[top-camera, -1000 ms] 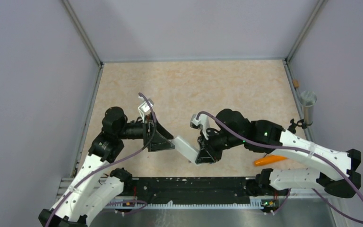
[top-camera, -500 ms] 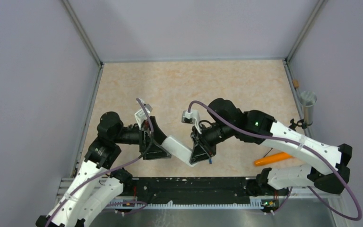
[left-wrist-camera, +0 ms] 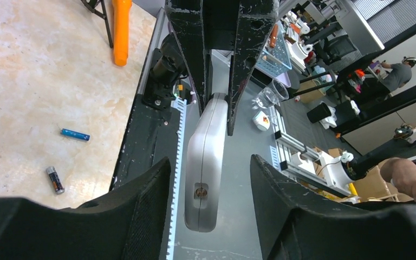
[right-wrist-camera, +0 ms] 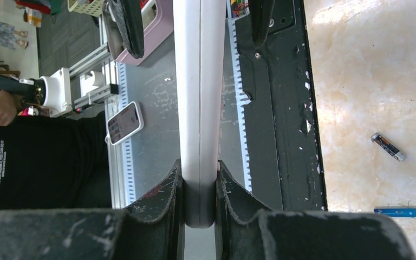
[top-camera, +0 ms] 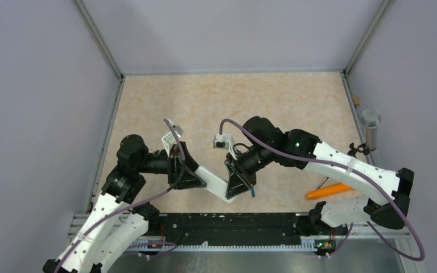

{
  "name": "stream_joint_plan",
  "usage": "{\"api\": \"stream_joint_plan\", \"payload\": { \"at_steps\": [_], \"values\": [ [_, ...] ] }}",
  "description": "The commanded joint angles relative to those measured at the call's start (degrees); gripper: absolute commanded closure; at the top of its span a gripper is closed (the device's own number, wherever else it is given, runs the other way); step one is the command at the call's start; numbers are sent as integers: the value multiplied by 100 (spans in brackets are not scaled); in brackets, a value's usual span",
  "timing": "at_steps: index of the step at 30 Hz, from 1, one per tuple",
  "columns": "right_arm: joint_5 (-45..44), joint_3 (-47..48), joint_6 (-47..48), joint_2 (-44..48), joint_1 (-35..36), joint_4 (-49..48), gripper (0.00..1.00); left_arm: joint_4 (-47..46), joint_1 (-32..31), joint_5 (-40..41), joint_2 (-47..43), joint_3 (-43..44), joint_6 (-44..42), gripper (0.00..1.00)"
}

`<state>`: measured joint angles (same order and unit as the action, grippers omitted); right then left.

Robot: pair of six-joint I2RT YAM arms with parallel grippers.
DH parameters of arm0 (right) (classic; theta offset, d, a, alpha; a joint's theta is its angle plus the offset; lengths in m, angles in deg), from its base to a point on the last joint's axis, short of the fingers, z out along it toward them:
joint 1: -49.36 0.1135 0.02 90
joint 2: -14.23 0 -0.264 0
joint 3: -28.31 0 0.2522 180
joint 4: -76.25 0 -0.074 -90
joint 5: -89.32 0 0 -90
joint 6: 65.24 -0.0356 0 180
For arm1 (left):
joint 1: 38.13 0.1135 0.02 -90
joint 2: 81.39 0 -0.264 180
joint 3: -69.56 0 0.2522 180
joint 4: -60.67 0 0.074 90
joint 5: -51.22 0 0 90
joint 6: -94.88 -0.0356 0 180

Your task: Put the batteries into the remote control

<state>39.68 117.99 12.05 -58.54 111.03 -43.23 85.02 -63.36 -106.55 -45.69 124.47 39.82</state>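
While the right gripper (right-wrist-camera: 199, 173) clamps one end of the remote control (top-camera: 212, 181), the handset hangs clear of the table near its front edge. Its free end sits between the left gripper (left-wrist-camera: 208, 162) jaws, which stand apart without touching, probably for a regrip. Beyond, the blue battery (left-wrist-camera: 75, 134) and dark battery (left-wrist-camera: 54, 180) lie loose on the marbled beige tabletop (top-camera: 233, 108), an orange tapered object (top-camera: 325, 192) well to the right. Plain lilac walls (top-camera: 233, 34) enclose it.

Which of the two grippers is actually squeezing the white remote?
The right gripper: it pinches the remote tightly. The left gripper shows gaps either side.
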Motion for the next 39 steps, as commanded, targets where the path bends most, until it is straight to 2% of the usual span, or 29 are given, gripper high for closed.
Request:
{"api": "stream_joint_plan", "payload": {
  "at_steps": [1, 6, 10, 13, 16, 18, 21, 26, 28, 34, 39],
  "values": [
    [238, 412, 25, -102, -83, -81, 100, -119, -29, 61, -71, 186, -154, 44],
    [297, 496, 87, -240, -100, -29, 100, -207, -28, 53, -36, 180, -90, 46],
    [348, 537, 91, -262, -146, -56, 100, -242, -45, -6, -41, 156, -49, 58],
    [357, 543, 99, -296, -168, -48, 100, -242, -60, 16, -51, 118, -49, 72],
    [349, 563, 130, -325, -169, -37, 100, -250, -69, 113, -27, 107, -8, 100],
    [265, 586, 145, -328, -173, -5, 100, -257, -69, 172, 1, 98, 17, 100],
    [-15, 514, 106, -230, -180, -7, 85, -257, -69, 313, -14, 52, 37, 100],
    [-736, -44, -253, 251, -275, -479, 55, -278, -63, 807, -132, -107, 116, 100],
    [-1092, -337, -466, 502, -349, -730, 47, -249, -69, 1036, -165, -181, 147, 100],
    [-2222, -1310, -1079, 1410, -483, -1378, 37, -296, -69, 1764, -384, -488, 351, 100],
    [-2996, -2050, -1661, 2023, -503, -1867, 35, -402, -69, 2270, -580, -714, 588, 100]
  ]
}}
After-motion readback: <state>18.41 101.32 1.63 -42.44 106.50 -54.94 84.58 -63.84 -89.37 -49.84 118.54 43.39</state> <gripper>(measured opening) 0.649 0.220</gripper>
